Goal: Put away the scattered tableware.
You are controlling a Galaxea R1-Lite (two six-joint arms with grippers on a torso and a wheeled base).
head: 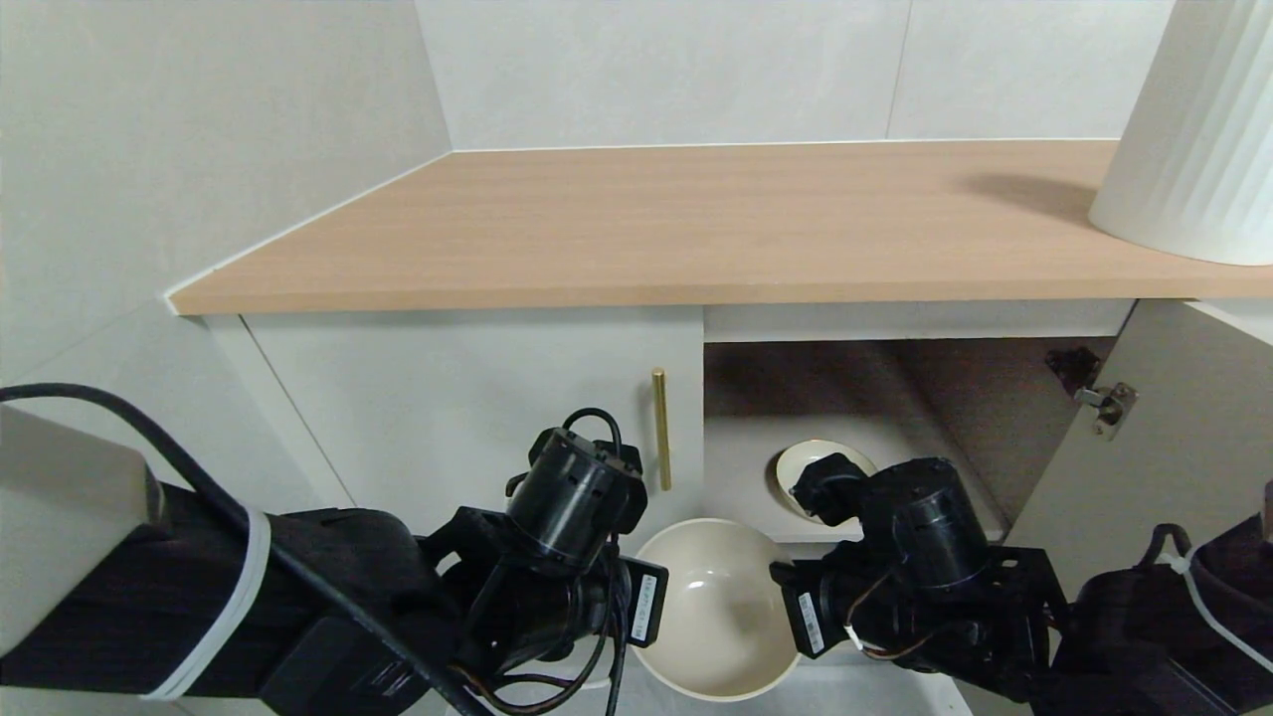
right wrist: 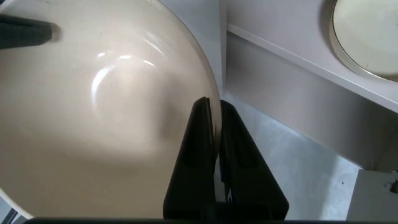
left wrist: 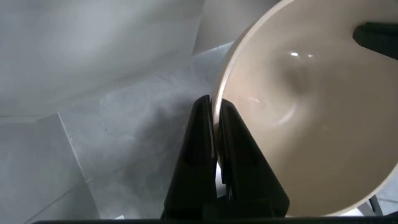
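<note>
A large cream bowl (head: 711, 607) hangs in the air in front of the open cabinet, held between both arms. My left gripper (left wrist: 214, 124) is shut on the bowl's (left wrist: 305, 112) rim on its left side. My right gripper (right wrist: 214, 124) is shut on the rim of the bowl (right wrist: 106, 112) on the opposite side. A small cream plate (head: 808, 464) lies on the cabinet shelf (head: 741, 467) behind the bowl; it also appears in the right wrist view as the plate (right wrist: 367, 34).
A wooden countertop (head: 696, 219) runs above the cabinet, with a tall white ribbed container (head: 1193, 149) at its right end. The left cabinet door (head: 477, 398) is closed and has a brass handle (head: 660, 428). The right door (head: 1164, 418) stands open.
</note>
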